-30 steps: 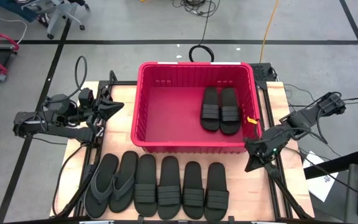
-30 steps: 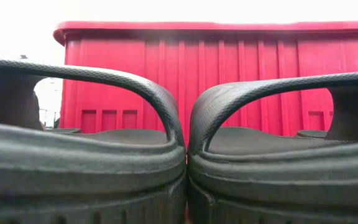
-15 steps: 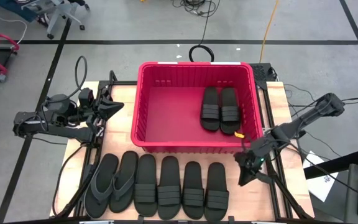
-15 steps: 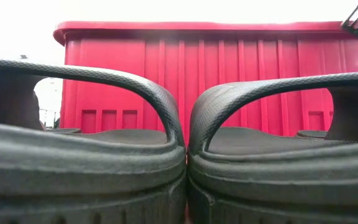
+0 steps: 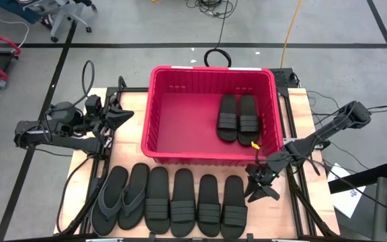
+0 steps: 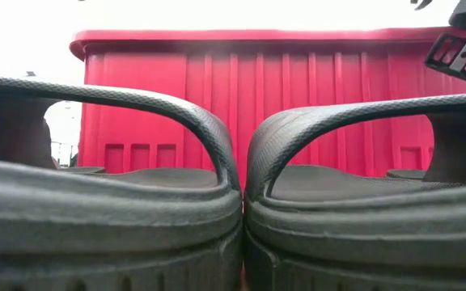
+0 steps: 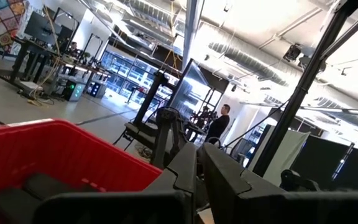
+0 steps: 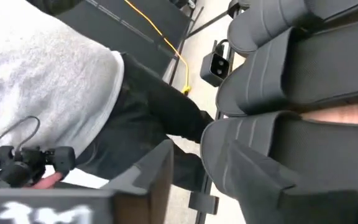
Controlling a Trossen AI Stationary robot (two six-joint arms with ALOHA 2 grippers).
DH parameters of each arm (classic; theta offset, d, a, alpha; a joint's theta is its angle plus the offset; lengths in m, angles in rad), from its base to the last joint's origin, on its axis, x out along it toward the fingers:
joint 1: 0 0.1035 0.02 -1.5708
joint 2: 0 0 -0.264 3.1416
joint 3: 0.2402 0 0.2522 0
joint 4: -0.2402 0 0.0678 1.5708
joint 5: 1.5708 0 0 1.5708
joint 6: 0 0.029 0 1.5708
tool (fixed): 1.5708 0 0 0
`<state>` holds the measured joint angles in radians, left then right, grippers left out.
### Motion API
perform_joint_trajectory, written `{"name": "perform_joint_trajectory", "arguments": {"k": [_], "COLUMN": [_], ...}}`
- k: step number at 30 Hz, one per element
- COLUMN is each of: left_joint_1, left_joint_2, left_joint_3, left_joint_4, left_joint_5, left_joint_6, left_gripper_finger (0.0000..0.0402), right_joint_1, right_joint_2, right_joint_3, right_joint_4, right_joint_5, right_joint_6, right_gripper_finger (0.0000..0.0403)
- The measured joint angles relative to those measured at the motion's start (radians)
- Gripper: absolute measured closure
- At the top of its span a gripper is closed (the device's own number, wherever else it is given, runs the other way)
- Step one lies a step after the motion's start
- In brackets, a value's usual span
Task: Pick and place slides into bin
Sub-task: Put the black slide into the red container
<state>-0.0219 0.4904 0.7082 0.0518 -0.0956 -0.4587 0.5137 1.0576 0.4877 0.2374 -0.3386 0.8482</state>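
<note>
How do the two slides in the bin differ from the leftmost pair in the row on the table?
The two slides in the bin have wide ribbed band straps; the leftmost pair have thin thong straps. The binned ones lie straight and parallel inside the bin; the leftmost pair lean at an angle on the table, outside it. Both pairs are matte black, lying sole-down and side by side.

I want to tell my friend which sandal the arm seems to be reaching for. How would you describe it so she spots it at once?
Find the big red bin in the middle of the table; a row of six black slides lies in front of it. The one meant is the slide at the right end of that row, beside the right gripper. It has a wide ribbed band, and no slide lies on its outer side.
</note>
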Motion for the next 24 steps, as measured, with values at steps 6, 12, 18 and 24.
{"name": "perform_joint_trajectory", "arguments": {"k": [6, 12, 18, 24], "left_joint_1": [0.000, 0.000, 0.000, 0.000], "left_joint_2": [0.000, 0.000, 0.000, 0.000], "left_joint_3": [0.000, 0.000, 0.000, 0.000], "left_joint_4": [-0.017, -0.025, -0.025, -0.026], "left_joint_5": [0.000, 0.000, 0.000, 0.000], "left_joint_6": [0.001, 0.000, 0.001, 0.009], "left_gripper_finger": [0.0376, 0.0376, 0.0376, 0.0376], "right_joint_1": [0.047, 0.083, 0.178, 0.205], "right_joint_2": [0.008, 0.016, 0.048, 0.128], "right_joint_3": [0.066, 0.208, 0.289, 0.287], "right_joint_4": [-0.151, -0.288, -0.448, -0.431], "right_joint_5": [0.071, 0.106, 0.106, 0.159], "right_joint_6": [-0.150, -0.244, -0.254, -0.251], "right_gripper_finger": [0.0219, 0.0248, 0.0265, 0.0251]}}
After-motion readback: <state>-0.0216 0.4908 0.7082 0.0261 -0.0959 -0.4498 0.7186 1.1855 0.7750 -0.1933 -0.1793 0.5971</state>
